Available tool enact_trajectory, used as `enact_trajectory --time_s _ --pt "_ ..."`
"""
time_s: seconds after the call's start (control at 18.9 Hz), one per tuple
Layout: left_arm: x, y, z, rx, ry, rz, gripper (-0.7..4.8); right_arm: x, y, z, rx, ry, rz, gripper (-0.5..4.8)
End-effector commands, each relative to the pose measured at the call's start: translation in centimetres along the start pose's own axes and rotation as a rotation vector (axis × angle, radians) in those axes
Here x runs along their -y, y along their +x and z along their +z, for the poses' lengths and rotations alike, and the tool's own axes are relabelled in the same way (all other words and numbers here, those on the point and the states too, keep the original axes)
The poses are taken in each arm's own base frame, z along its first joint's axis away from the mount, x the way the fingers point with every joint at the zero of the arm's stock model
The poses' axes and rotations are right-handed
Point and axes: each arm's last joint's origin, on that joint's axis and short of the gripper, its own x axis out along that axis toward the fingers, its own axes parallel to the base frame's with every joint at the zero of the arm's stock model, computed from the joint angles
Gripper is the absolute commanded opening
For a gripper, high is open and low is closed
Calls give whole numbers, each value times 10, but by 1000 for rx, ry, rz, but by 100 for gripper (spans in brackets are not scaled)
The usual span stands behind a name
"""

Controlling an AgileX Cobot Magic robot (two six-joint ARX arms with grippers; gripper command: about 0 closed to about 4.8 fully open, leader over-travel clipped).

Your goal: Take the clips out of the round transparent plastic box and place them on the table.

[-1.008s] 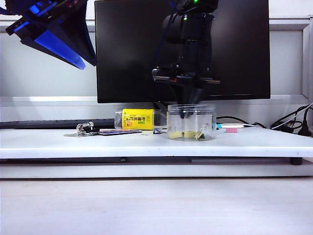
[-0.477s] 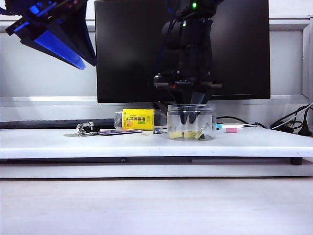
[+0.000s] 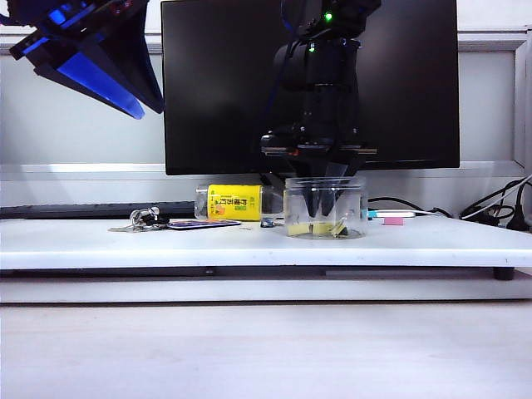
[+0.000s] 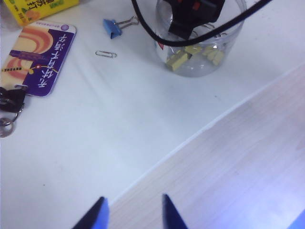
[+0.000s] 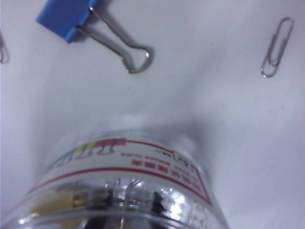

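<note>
Right fingers [image 3: 319, 218] lower among yellow clips [image 3: 309, 229]

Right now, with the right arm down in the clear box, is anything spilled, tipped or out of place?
Nothing spilled. The round transparent plastic box stands upright on the table, yellow clips inside, right gripper in it. The left gripper is raised, jaws open. A blue binder clip and a paper clip lie loose beside the box.

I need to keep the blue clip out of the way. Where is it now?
In the left wrist view, the blue clip lies on the table just beside the box, between it and the yellow-labelled bottle.
</note>
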Motion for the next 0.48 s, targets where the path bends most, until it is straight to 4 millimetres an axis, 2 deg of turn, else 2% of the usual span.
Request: enact_trajectory --time_s 0.05,0.48 --pt "0 -1 1 7 3 -1 156 0 -1 1 10 2 -3 103" --pt "0 -1 0 -5 1 -1 156 1 -1 1 8 2 -21 103"
